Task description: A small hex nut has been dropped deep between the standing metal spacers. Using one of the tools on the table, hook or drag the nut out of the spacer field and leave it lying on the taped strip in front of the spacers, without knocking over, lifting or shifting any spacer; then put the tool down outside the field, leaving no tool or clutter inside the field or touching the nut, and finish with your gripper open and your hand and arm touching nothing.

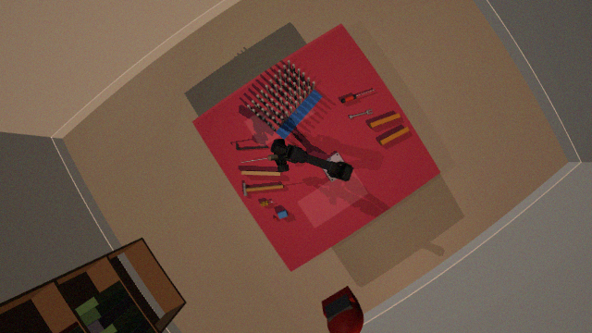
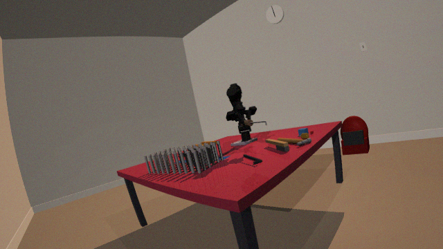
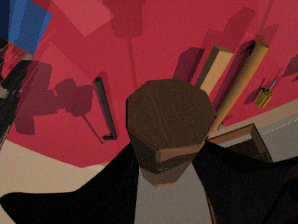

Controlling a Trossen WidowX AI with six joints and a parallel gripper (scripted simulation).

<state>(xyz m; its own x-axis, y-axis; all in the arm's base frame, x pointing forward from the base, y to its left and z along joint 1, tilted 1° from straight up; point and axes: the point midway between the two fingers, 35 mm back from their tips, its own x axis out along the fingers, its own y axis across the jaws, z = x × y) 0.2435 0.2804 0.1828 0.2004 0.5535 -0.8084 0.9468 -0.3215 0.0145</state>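
Observation:
My gripper (image 1: pixel 276 158) (image 2: pixel 248 122) (image 3: pixel 161 143) is shut on the wooden handle of a hook tool (image 1: pixel 254 160) (image 2: pixel 257 122) (image 3: pixel 170 112), held in the air above the table. Its thin rod points away from the arm and ends in a short downward bend in the exterior view; the handle hides the rod in the wrist view. The grey metal spacers (image 1: pixel 287 88) (image 2: pixel 180 162) stand in a dense field, apart from the gripper and tool. The blue taped strip (image 1: pixel 301 113) (image 3: pixel 25 25) lies along their front. I cannot make out the nut.
A black bent bar (image 1: pixel 252 147) (image 2: pixel 252 159) (image 3: pixel 106 110) lies between field and wooden-handled tools. A hammer (image 1: pixel 264 188), yellow tool (image 1: pixel 265 203) and blue block (image 1: pixel 282 215) lie beyond. A screwdriver (image 1: pixel 349 99), wrench (image 1: pixel 360 114) and two orange bars lie opposite.

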